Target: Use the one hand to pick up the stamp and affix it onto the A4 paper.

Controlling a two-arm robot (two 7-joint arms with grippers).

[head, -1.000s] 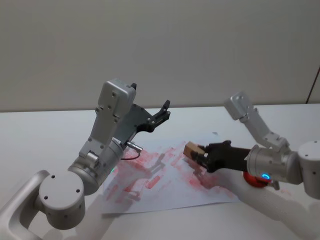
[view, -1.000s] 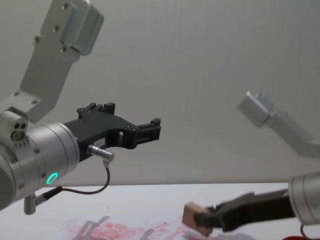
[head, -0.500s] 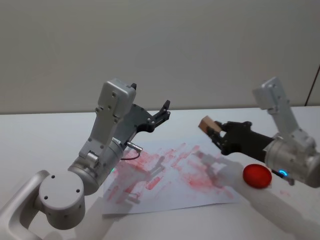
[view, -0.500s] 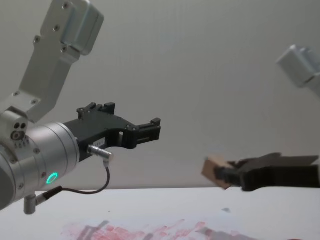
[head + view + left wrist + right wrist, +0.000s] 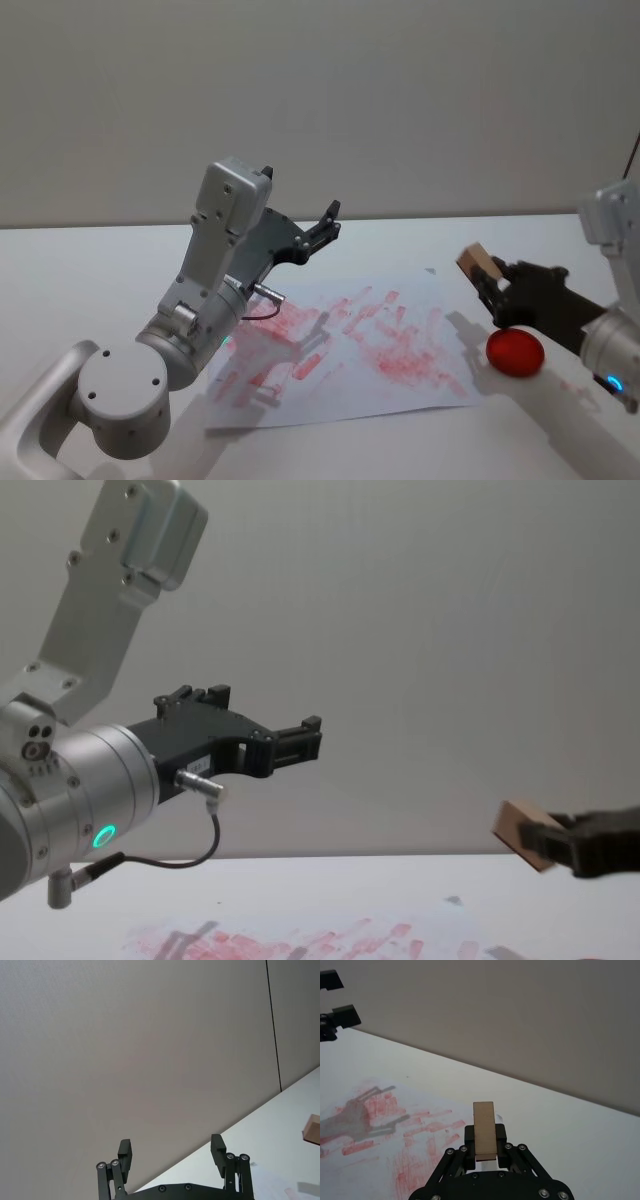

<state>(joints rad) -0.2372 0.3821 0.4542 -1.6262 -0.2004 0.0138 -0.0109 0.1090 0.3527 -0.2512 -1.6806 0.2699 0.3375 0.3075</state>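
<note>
White table and a plain grey wall make the whole scene. From the head view, the right gripper (image 5: 492,287) is raised with its jaws closed on the stamp (image 5: 477,265), which sticks out past the fingertips. The paper (image 5: 350,345) lies below and to the side of these jaws, and a red pad (image 5: 515,352) sits just under the gripper body. The left gripper (image 5: 325,222) is parked high above the paper with open jaws.

From the left wrist view, nothing is between the open jaws.

From the right wrist view, the stamp stands upright between the jaws.

From the chest view, the stamp is tilted. I think a tilted descent could print only one edge, or the block could slip.
</note>
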